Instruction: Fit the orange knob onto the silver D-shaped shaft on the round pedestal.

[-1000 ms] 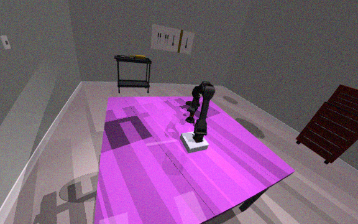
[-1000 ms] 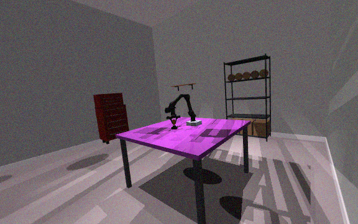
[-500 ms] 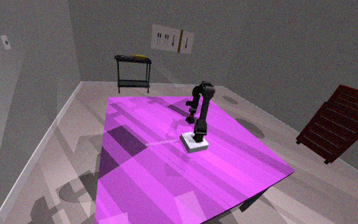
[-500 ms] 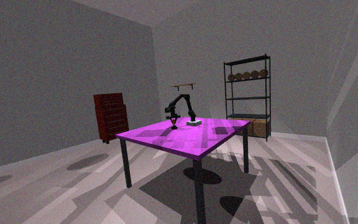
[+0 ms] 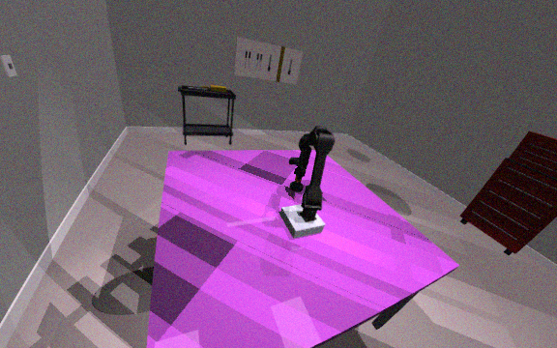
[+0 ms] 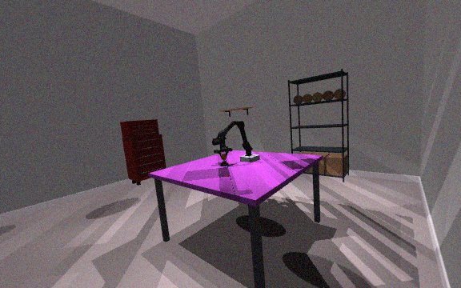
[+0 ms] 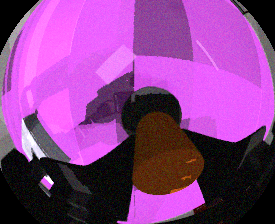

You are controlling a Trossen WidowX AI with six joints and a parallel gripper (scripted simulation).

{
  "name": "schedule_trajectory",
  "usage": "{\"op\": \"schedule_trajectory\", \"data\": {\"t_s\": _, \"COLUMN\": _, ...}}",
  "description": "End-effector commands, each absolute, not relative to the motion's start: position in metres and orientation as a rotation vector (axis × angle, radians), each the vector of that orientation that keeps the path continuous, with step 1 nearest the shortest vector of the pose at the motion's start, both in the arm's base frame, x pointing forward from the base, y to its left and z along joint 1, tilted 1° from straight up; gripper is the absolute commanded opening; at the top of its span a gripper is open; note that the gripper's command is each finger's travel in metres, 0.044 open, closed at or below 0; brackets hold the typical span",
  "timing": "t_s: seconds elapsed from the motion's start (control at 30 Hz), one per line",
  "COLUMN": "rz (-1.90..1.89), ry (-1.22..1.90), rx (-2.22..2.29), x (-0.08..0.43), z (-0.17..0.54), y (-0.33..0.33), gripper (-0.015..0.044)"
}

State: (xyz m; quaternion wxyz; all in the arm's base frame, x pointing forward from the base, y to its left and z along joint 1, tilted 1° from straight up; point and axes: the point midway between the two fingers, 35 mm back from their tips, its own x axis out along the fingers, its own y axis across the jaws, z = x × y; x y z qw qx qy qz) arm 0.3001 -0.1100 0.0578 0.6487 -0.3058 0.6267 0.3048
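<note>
The orange knob (image 7: 165, 165) (image 6: 223, 158) stands between my fingers and looks dark orange-brown in the wrist view. My gripper (image 7: 158, 142) (image 5: 298, 179) is shut on it and points down. The round pedestal (image 7: 130, 113) (image 5: 296, 187) (image 6: 224, 164) is dark, with a grey patch at its far rim, and shows just beyond the knob's narrow end. The knob is over or at the pedestal; whether it touches or is seated cannot be told. The silver shaft and the knob's hole are hidden.
The magenta table (image 5: 240, 290) (image 6: 254, 180) carries the arm's white base block (image 5: 303, 227) (image 6: 250, 158), close to the pedestal. Shadows cross the table. A red cabinet (image 5: 525, 193) (image 6: 142, 148), a black cart (image 5: 208, 130) and a shelf rack (image 6: 319, 126) stand away from it.
</note>
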Motion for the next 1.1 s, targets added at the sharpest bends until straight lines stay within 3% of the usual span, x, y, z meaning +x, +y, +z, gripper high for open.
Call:
{"op": "schedule_trajectory", "data": {"t_s": 0.0, "rz": 0.693, "ry": 1.422, "rx": -0.700, "x": 0.3003, "z": 0.0577, "y": -0.1101, "gripper": 0.0000}}
{"op": "schedule_trajectory", "data": {"t_s": 1.07, "rz": 0.850, "ry": 1.362, "rx": -0.863, "x": 0.3006, "z": 0.0581, "y": -0.1103, "gripper": 0.0000}}
